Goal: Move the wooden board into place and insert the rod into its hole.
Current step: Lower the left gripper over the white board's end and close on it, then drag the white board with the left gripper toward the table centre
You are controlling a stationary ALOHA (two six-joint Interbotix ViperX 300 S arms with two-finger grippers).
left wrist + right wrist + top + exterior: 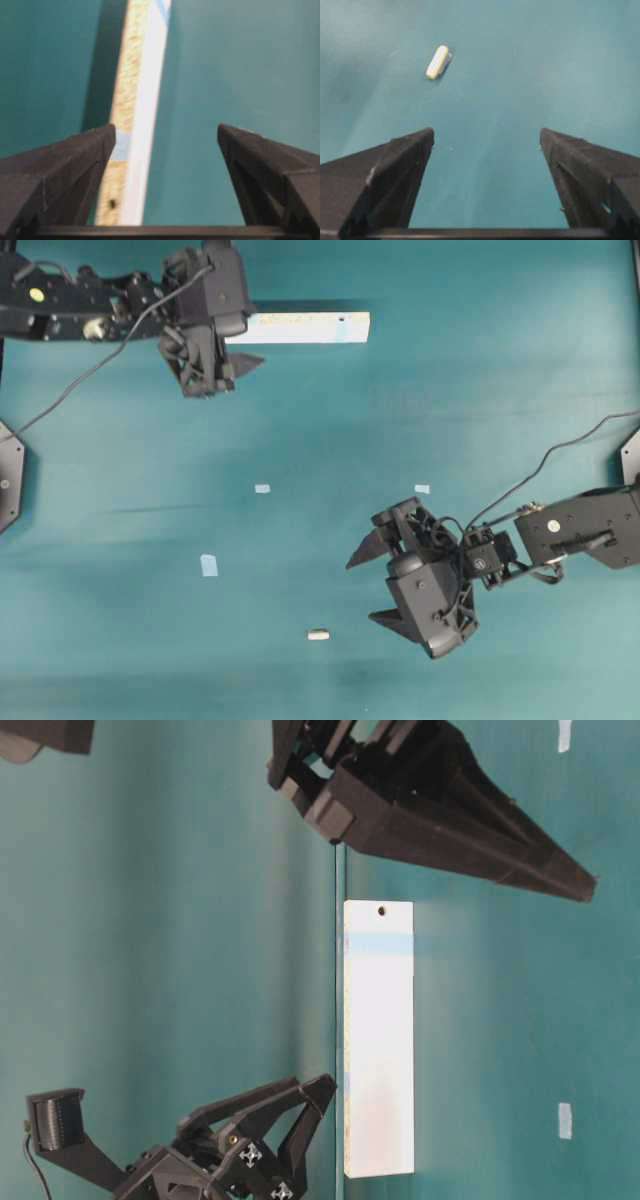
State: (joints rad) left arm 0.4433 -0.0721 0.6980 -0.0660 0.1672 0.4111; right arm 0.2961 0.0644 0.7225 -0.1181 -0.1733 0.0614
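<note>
The wooden board (300, 327) lies flat at the back of the teal table, with the hole (342, 317) near its right end. From table level the board (378, 1040) shows the hole (381, 909) just past a pale blue band. My left gripper (238, 344) is open at the board's left end. In the left wrist view the board (145, 100) runs between the spread fingers of that gripper (166, 132), close to the left one. The rod (318, 634) lies alone near the front. My right gripper (368, 585) stands open to its right. It (486, 137) holds nothing, and the rod (437, 62) lies ahead to the left.
Three small light-blue tape squares (262, 488) (422, 488) (208, 564) lie flat mid-table. Black mounts sit at the left edge (8, 485) and the right edge (630, 455). Cables trail from both arms.
</note>
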